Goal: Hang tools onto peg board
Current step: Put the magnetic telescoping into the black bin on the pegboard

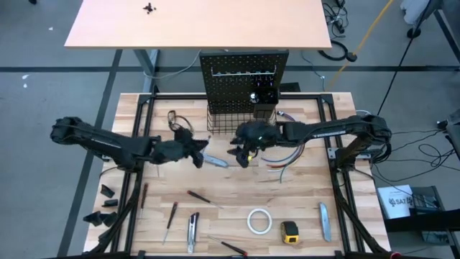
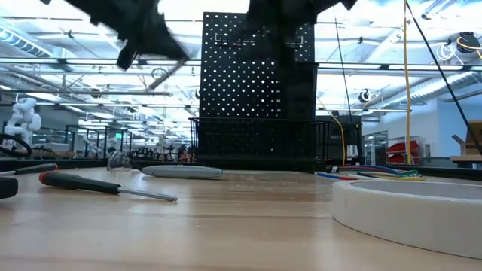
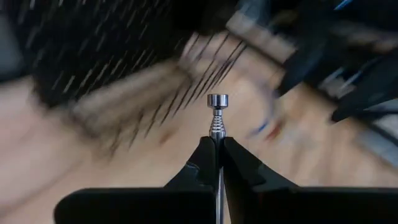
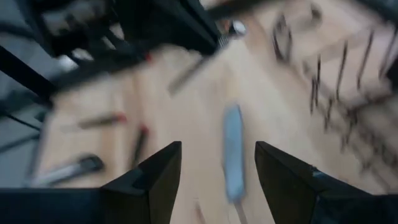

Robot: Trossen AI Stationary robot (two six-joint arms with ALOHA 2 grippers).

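The left gripper [image 1: 198,153] sits near table centre, its fingers clamped together on a slim silver tool, seemingly a telescoping magnetic pick-up [image 3: 217,115], whose knurled head stands out past the fingertips in the left wrist view. Gripping it by the shank leaves the head end free, presumably so it can be offered to a hook. The right gripper [image 1: 243,155] hovers just beside it at three o'clock, fingers spread apart and empty, above a grey utility knife [image 1: 216,161] lying flat on the table [image 1: 302,194]; in my judgement it is placed to receive a handover or take the knife. The peg board [image 1: 243,72] stands upright at the table's twelve o'clock edge, with its wire basket [image 1: 226,119] at the foot, close to both grippers. The remaining tools lie unhung towards six o'clock: the white tape roll [image 1: 259,221], yellow tape measure [image 1: 290,231], screwdrivers [image 1: 198,196] and another knife [image 1: 325,220]. The coloured wires [image 1: 284,152] at three o'clock are not part of the job.
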